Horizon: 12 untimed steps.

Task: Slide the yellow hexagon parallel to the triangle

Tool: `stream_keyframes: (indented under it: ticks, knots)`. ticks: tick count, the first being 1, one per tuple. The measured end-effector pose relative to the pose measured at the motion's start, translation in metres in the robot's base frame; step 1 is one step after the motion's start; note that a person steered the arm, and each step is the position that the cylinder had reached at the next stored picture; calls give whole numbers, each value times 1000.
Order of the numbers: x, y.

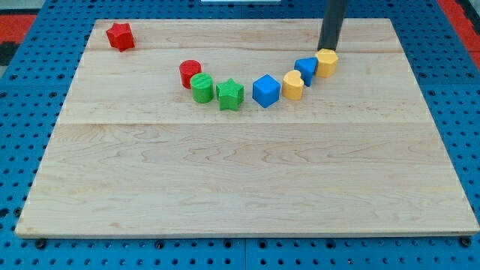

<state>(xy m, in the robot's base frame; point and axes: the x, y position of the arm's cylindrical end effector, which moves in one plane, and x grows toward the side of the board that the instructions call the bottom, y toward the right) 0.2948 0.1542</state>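
From where I stand, the wooden worktop (247, 187) carries a loose arc of blocks across its upper half. The yellow hexagon (327, 63) sits at the arc's right end, toward the view's top right. My tip (328, 49) is planted right at the hexagon's far edge, at its 12 o'clock, apparently touching it or just short of it. There is no pincer on this arm at all, only the dark rod, so nothing is clamped or held; a push is all it can do.

That placement makes sense: a tip behind the block at 12 o'clock can only drive it toward 6 o'clock, down the view.

At the hexagon's 8 o'clock, touching or nearly so, is a blue block (305, 70) that I take to be the triangle, though its shape is hard to make out. Beyond it, the line runs through a yellow rounded block (292, 85), a blue cube (265, 91), a green star (230, 94), a green cylinder (202, 88) and a red cylinder (190, 73). A red star (120, 36) lies well apart at the top left.

The crowding matters: a straight push risks nudging the blue block too.
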Motion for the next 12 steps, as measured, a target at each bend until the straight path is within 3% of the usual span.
stream_keyframes:
  ticks: [2,3,4,6,7,9,10,11,12]
  knots:
    - [50,-14]
    - [58,50]
    - [84,41]
    - [69,-131]
    - [105,-123]
    - [108,-80]
    - [155,-82]
    - [158,-124]
    - [132,-212]
